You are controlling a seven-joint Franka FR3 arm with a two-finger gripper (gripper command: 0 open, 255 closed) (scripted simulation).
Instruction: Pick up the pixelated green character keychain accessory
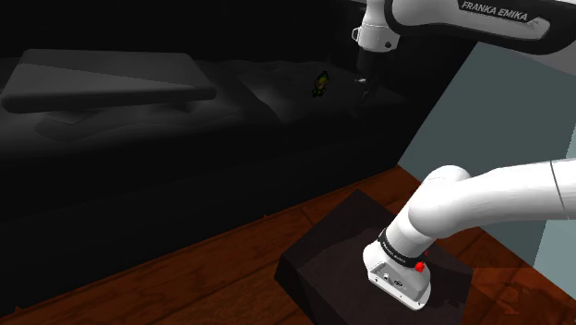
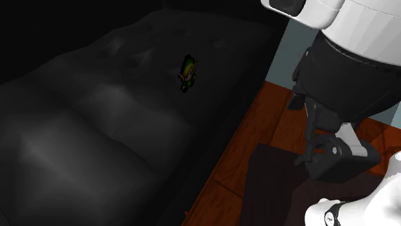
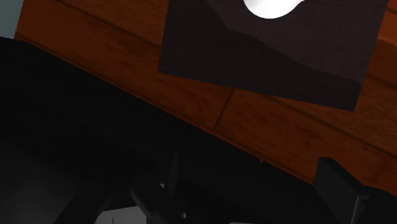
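The small pixelated green character keychain [image 1: 320, 83] lies on a dark, dimly lit cushioned surface [image 1: 185, 157], near its far side. In the second exterior view the keychain [image 2: 187, 72] shows green and yellow against the dark cushions. My black gripper [image 1: 363, 85] hangs a short way off the keychain toward the shoulder view's right, at about the same height in the picture. In the wrist view the two black fingers stand apart around my gripper [image 3: 232, 181], which is open with nothing between them. That view looks past the dark surface's edge to the floor.
A long flat dark cushion [image 1: 111, 83] lies at the shoulder view's left. Reddish wooden floor [image 1: 231, 263] runs along the surface's near edge. My dark box stand [image 1: 360, 245] sits on the floor, and a pale teal wall [image 1: 489, 111] rises behind it.
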